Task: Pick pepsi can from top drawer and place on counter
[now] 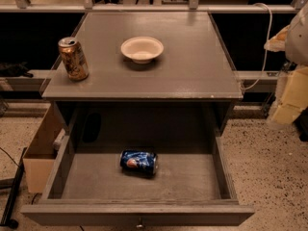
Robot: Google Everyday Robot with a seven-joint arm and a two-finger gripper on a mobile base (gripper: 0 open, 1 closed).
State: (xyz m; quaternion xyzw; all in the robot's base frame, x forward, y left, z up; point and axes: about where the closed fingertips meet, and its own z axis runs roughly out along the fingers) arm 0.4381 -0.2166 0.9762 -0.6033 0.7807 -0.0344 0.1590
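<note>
The pepsi can (138, 161) lies on its side on the floor of the top drawer (183, 182), a little left of the middle. The drawer is pulled fully out, with its front panel and small knob (140, 224) at the bottom of the view. The counter (192, 71) is the grey top above it. My gripper (290, 97) hangs at the far right edge, pale and blurred, beside the cabinet and well away from the can, partly cut off by the frame.
A gold-brown can (73, 58) stands upright at the counter's front left. A white bowl (142, 48) sits mid-counter towards the back. A tan wooden box (41, 150) stands on the floor left of the drawer. A white cable (262, 57) hangs at the right.
</note>
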